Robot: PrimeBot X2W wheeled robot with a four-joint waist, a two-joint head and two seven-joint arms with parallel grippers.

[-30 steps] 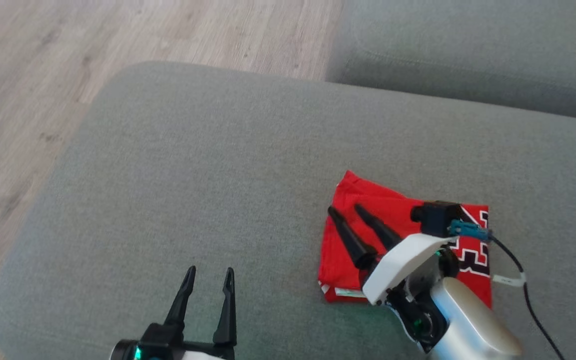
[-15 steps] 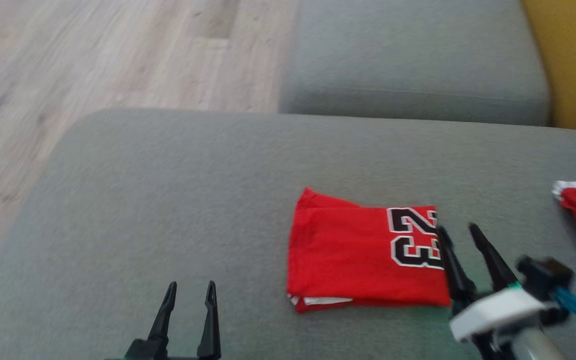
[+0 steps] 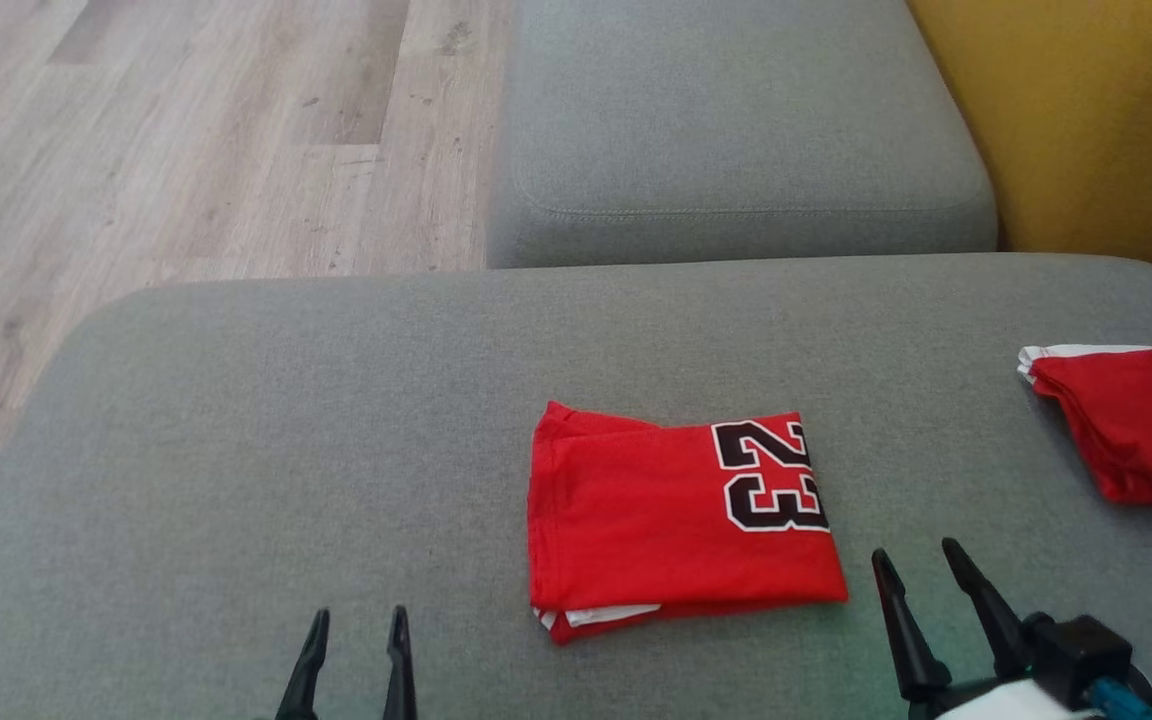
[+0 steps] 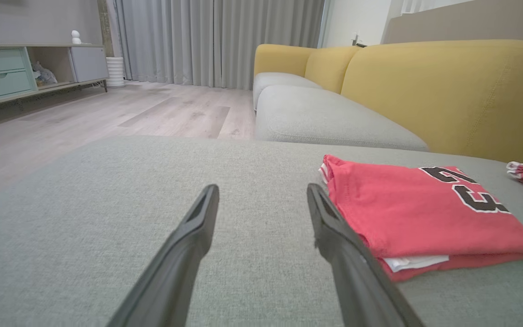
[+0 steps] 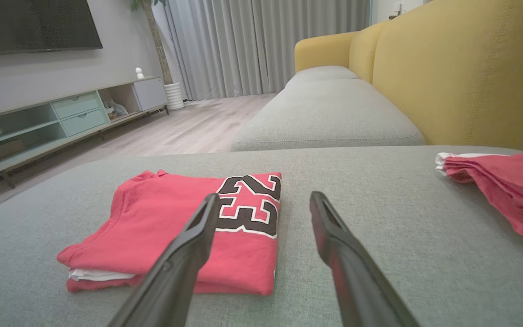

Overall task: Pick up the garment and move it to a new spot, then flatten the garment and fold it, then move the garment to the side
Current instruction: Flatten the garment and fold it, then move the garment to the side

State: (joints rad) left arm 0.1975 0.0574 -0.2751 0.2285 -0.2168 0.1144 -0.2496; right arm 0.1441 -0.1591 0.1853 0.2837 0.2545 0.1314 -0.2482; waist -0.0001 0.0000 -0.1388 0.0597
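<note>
- Grey upholstery is my work surface: a broad seat cushion [image 3: 236, 450] with a second cushion [image 3: 736, 130] behind it, wood floor [image 3: 186, 150] off to the left and a yellow sofa back [image 3: 1086, 120] at the far right
- My task piece, the red garment [image 3: 676, 520], lies flat on the broad cushion a little right of centre, folded into a tidy rectangle with the number 23 face up on its right part and a white layer peeking out along the near edge
- It needs no hold to keep that shape, which I take as the reason both arms are off it
- Left gripper [image 3: 359, 612] sits low at the near edge of the cushion, well to the left of the garment, fingers apart with nothing between them
- Right gripper [image 3: 914, 550] is just off the garment's near right corner, not touching it, jaws likewise spread and empty
- Folding looks finished to me, so what remains is carrying the garment to the side
- A second red cloth [image 3: 1126, 430] rests near the cushion's right edge, well apart from the garment; it may be another folded piece marking the side pile, though the frame cuts it off
- For the lift I would slide fingers under the near edge from both sides so the layers travel together and do not fan open
</note>
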